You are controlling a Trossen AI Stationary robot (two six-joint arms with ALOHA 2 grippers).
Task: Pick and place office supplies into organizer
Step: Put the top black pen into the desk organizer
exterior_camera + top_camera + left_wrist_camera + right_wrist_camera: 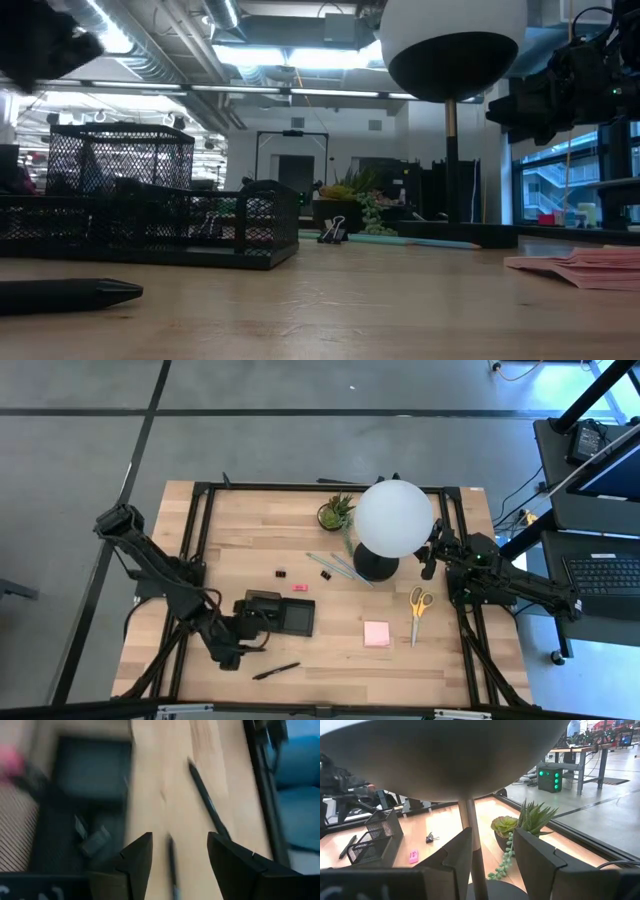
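The left end effector is hanging open and empty beside the organizer, above a black pen lying on the counter. The pen looks light, stiff and slippery, so gripping its middle seems best. The right end effector is waiting open by the lamp.

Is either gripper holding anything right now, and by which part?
Nothing is held. The left gripper is open above the table by the organizer; the right gripper is open beside the lamp.
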